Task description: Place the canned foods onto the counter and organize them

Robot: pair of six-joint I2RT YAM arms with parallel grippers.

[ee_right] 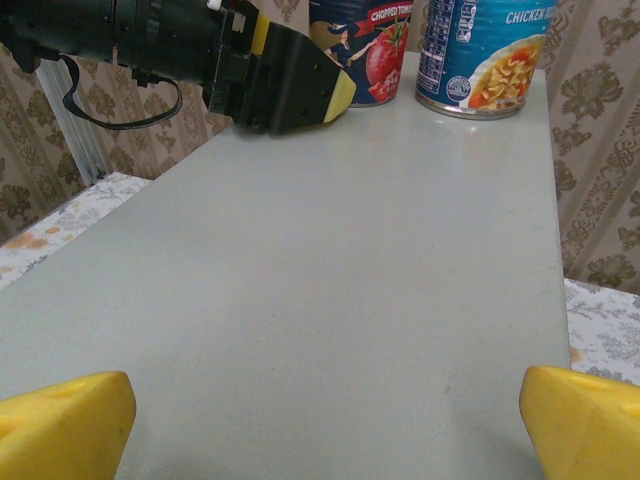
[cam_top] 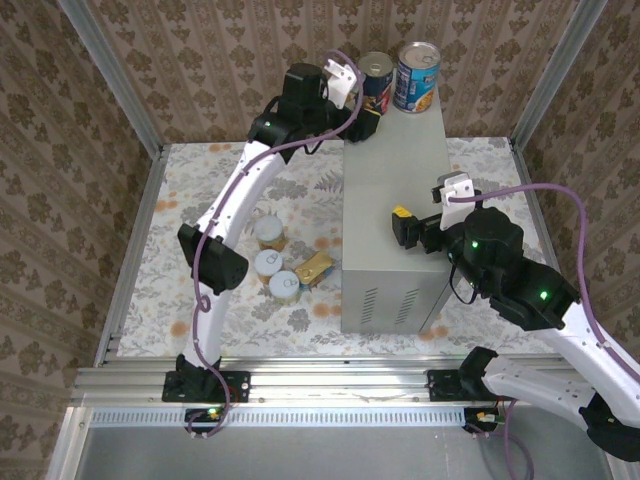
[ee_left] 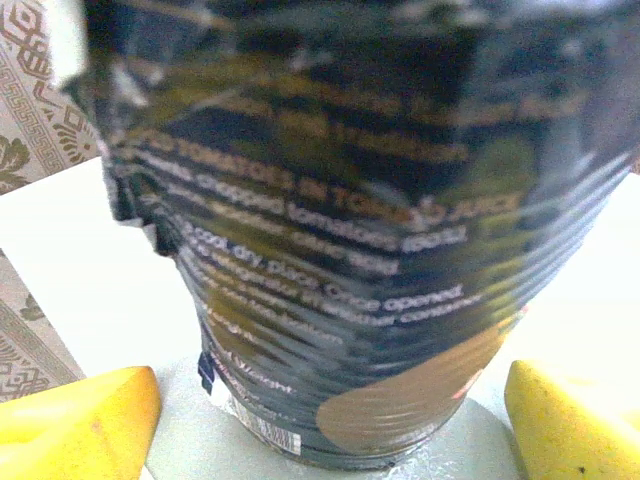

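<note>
Though blurred and cropped up close, tomato can (ee_left: pixel 360 250) between parted left jaws; right jaws spread wide.

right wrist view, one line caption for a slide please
The left gripper at the chopped tomatoes can, chicken soup can beside it, both on the far end of the counter.

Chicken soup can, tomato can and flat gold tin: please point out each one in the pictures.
chicken soup can (cam_top: pixel 416 85), top view, on its blue label.
tomato can (ee_right: pixel 383 58), right wrist view, on the tomato picture of its label.
flat gold tin (cam_top: pixel 315 267), top view, on its lid.
</note>
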